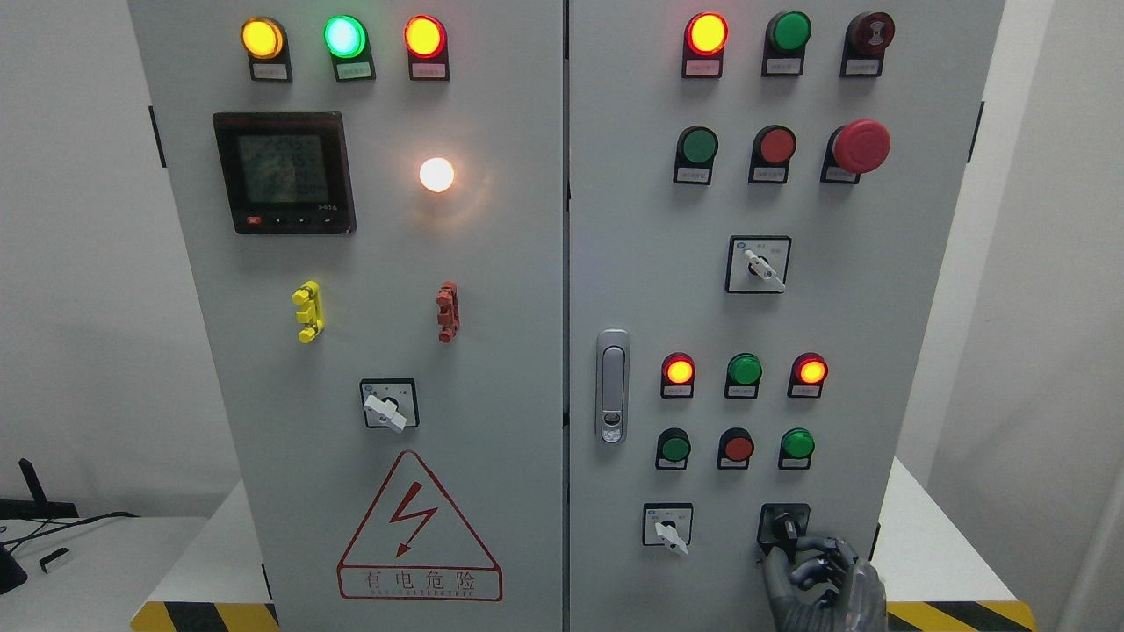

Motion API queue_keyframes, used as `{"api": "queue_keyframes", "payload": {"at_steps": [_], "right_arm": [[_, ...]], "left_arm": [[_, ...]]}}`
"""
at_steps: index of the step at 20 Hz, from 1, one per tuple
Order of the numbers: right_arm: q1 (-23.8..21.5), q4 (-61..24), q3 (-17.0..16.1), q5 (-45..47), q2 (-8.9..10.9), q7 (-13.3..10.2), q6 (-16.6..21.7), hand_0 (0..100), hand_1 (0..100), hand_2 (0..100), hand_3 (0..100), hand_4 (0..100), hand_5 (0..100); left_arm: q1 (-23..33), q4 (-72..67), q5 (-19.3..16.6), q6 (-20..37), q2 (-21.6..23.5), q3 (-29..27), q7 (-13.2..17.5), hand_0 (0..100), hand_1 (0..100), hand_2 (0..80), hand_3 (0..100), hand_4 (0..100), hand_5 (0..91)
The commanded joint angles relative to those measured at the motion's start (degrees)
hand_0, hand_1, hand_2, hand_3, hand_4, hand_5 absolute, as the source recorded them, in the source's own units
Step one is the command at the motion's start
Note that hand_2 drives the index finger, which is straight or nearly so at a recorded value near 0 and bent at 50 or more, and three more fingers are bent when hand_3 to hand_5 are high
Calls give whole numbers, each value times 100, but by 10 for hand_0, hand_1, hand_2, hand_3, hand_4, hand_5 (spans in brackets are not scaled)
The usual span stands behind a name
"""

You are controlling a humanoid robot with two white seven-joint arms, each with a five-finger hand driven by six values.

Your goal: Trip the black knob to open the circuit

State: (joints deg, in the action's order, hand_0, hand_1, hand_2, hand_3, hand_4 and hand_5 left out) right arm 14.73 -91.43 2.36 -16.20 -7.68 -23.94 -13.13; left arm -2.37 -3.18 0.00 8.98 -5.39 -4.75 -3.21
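1. My right hand (821, 584) reaches up from the bottom edge, fingers curled just below the black knob (784, 527).
2. The knob sits low on the right door (913, 290), right of a white switch (668, 532).
3. A red lamp (707, 33) glows at the door's top.

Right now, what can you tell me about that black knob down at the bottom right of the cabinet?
The black knob is a rotary switch on a square black plate, low on the right door, to the right of a white-handled switch. It looks like dark plastic, its handle pointing roughly down and right. The right hand reaches up from below, its grey fingers curled at the knob's lower edge; actual contact is hard to confirm.
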Motion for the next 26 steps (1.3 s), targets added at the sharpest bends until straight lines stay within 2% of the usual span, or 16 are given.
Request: {"api": "queue_keyframes", "payload": {"at_steps": [1,26], "right_arm": [[47,-7,2,108,-5,20,13,680,912,543,836,810,914],[82,-33,55,319,-5,29,13,708,929,552,844,815,913]], "left_arm": [[0,1,-176,-2,3,0,4,120,389,0,0,0,0],[0,1,-176,-2,3,0,4,120,389,0,0,0,0]]}}
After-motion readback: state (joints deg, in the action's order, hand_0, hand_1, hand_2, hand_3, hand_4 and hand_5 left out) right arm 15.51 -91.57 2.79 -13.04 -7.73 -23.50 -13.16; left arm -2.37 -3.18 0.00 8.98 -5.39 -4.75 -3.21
